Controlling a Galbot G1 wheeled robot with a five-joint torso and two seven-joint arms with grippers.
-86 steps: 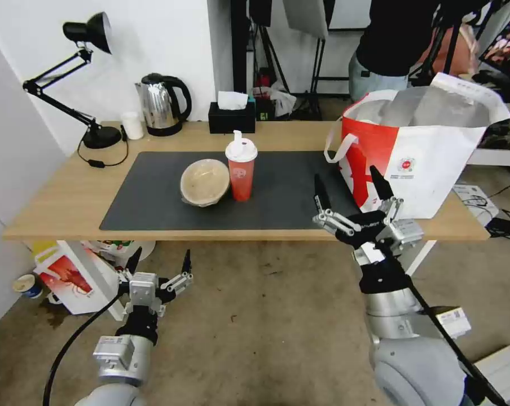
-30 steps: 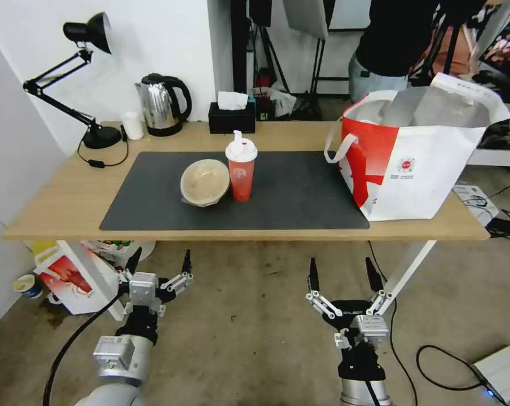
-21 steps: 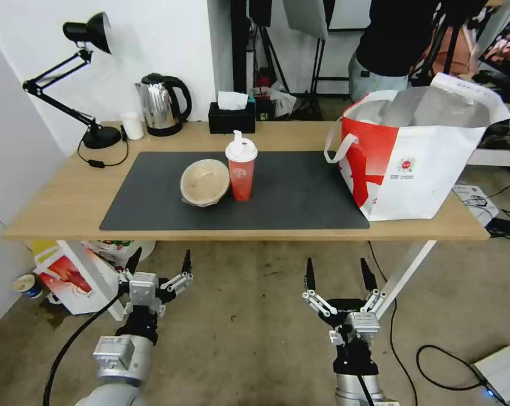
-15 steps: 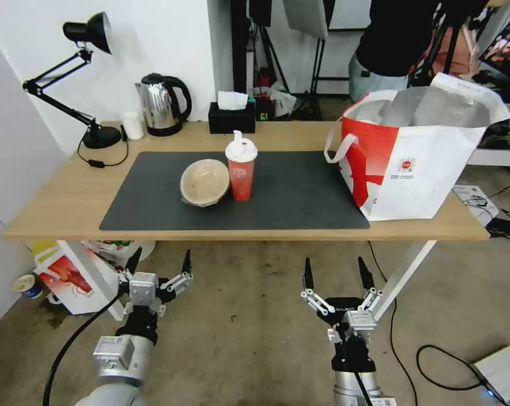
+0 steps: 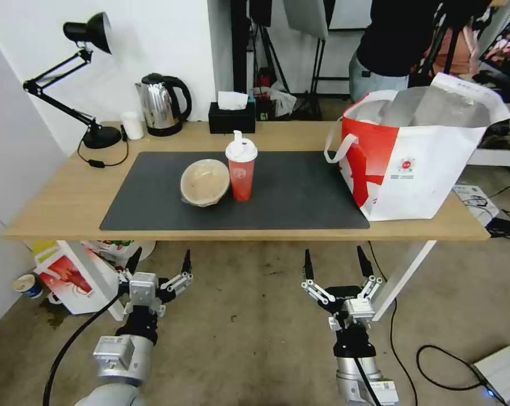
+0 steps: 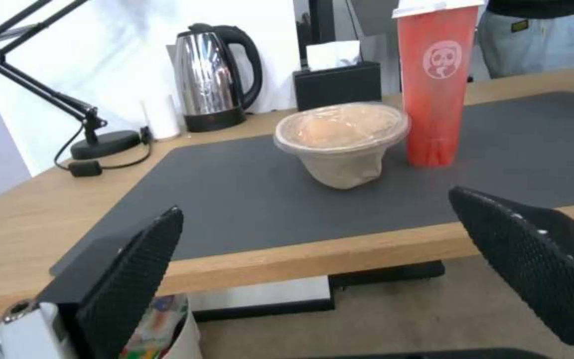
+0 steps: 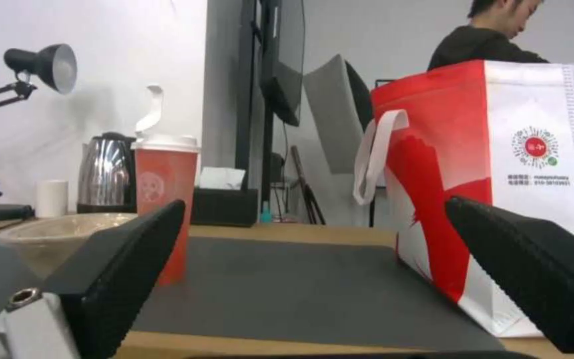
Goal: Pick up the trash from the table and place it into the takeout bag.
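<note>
Right claw: your right claw (image 5: 332, 264) is held up in front of the counter's front edge, lower centre-right of the head view, fingers spread wide and gripping nothing.
Left claw: your left claw (image 5: 158, 262) is parked low at lower left, also spread open and empty.
Trash on the counter: the beige wrapped bowl (image 5: 204, 181) and the red drink cup (image 5: 241, 171) are sitting mid-frame on the dark mat (image 5: 300, 194), just beside each other (I cannot tell if they are touching).
Takeout bag: the takeout bag (image 5: 418, 152) is standing open at the right end of the counter (image 5: 63, 197), its base close to the front edge.
Risk, cup: you are facing a tall, narrow cup; a finger clipping it high up is likely tipping it onto the mat, and the spouted lid may be leaking.
Risk, bowl: reaching for one item, you are likely nudging its neighbour, since they are sitting so close.
Risk, counter edge: coming in too low, your fingertips may be catching the front of the wood.
Risk, bag: the soft bag walls may be folding inward or sliding off the edge if you are brushing the strap handle (image 5: 338, 148).
</note>
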